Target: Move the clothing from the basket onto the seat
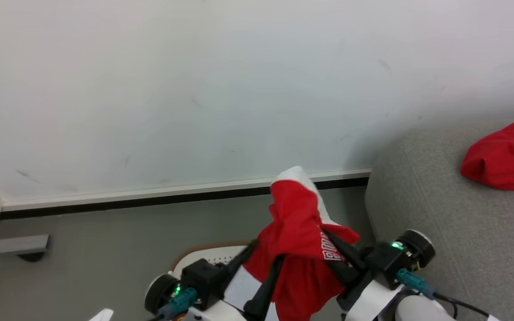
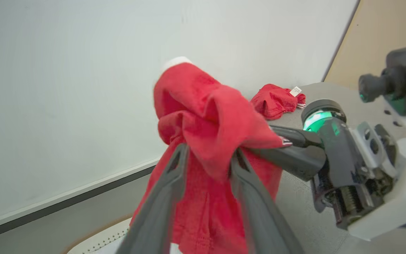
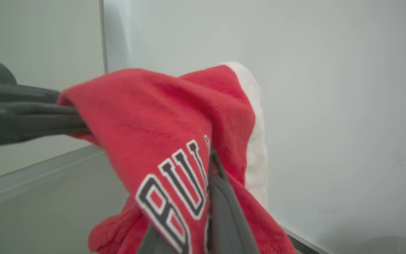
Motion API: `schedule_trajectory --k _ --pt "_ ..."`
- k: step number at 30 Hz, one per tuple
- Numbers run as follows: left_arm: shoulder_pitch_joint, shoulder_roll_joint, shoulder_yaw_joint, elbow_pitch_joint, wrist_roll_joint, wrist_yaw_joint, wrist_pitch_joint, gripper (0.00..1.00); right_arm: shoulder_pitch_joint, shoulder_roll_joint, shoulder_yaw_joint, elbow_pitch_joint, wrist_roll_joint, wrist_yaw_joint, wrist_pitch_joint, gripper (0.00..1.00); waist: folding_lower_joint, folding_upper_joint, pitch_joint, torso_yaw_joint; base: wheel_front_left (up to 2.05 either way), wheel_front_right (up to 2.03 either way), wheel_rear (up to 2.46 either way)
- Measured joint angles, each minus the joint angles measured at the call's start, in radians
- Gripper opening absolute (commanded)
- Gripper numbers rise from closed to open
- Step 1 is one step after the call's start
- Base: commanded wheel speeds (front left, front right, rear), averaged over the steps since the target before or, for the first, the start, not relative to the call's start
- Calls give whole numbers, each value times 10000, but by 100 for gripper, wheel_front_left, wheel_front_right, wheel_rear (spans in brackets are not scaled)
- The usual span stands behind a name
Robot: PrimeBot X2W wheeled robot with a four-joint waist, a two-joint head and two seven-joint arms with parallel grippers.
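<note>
The left end effector (image 2: 208, 151) is letting go while the right end effector (image 2: 280, 143) pinches one red garment (image 1: 295, 214), held above the basket (image 1: 203, 256) at 6 o'clock; the seat (image 1: 417, 200) lies at 3 o'clock. Likely risk: arms pulling apart could yank the cloth free, dropping it on the floor (image 1: 105, 232)

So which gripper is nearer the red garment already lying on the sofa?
Right. The right gripper, shut on the lifted garment, is by the edge of the sofa, nearest the lying garment; the left gripper is releasing the same cloth farther left, by the basket.
</note>
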State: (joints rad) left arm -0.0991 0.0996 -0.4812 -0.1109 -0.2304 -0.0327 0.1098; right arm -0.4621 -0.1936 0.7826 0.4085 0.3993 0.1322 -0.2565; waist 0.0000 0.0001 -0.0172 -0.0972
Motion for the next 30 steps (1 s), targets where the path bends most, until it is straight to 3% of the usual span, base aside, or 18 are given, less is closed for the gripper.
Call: schedule_trajectory --k 8,18,26,30 --pt "-163 8 0 460 2 36 -426 100 191 -351 -1083 -660 -301 0 -13 0 0 0 111 -676 0 0 0" --pt "-402 8 -117 830 15 29 -752 100 876 -692 -2265 -1530 -550 0 98 0 0 0 362 -2175 0 0 0" --pt "-663 -119 -380 978 13 8 -861 100 1231 -631 -3035 -1918 -763 -2 251 0 0 0 760 -3178 0 0 0" --pt "-887 -136 -483 963 31 -21 -897 100 1234 -407 -4149 -1914 -1179 -2 276 0 0 0 1166 -3276 0 0 0"
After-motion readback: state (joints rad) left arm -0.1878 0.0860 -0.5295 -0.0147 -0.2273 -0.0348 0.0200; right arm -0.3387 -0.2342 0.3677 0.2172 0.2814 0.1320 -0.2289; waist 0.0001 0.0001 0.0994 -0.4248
